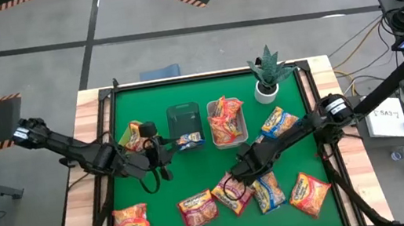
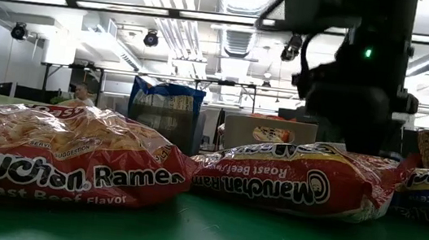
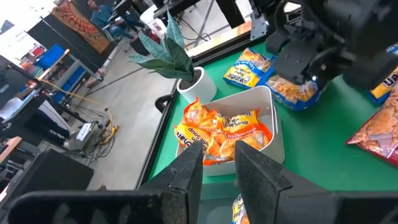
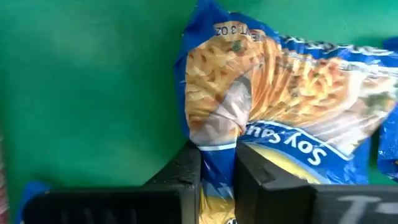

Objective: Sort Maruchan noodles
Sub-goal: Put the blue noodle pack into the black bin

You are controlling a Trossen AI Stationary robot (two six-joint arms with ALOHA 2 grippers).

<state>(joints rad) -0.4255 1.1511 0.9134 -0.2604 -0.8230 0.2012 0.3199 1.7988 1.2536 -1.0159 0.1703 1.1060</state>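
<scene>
Maruchan noodle packets lie on the green table [image 1: 157,190]. Red ones [image 1: 131,220] [image 1: 198,208] [image 1: 233,193] line its near side, and two fill the low view [image 2: 62,159] [image 2: 297,183]. My right gripper [image 4: 217,168] points down, shut on a blue packet [image 1: 267,191] at the near right. My left gripper [image 1: 165,146] sits near the table's middle, by the dark green bin [image 1: 184,119], shut on another blue packet [image 1: 189,140]. A white bin [image 3: 273,134] beyond it holds orange packets [image 3: 217,127]. My left gripper has the small blue packet [image 3: 239,208] between its two fingers; only a strip of it shows low between them, so the part held cannot be told. The packet sticks out past the fingertips toward the bins. My right gripper pinches a bunched fold of wrapper [image 4: 217,149] at one end of the blue packet between its two fingers. The fingers come from above, pointing down. The rest of the packet lies flat on the table.
A potted plant [image 1: 269,72] stands at the far right. Another blue packet [image 1: 277,122] lies right of the white bin, an orange-red one [image 1: 308,193] at the near right corner, and one more [image 1: 132,135] under my left arm. Bare green shows at the far left.
</scene>
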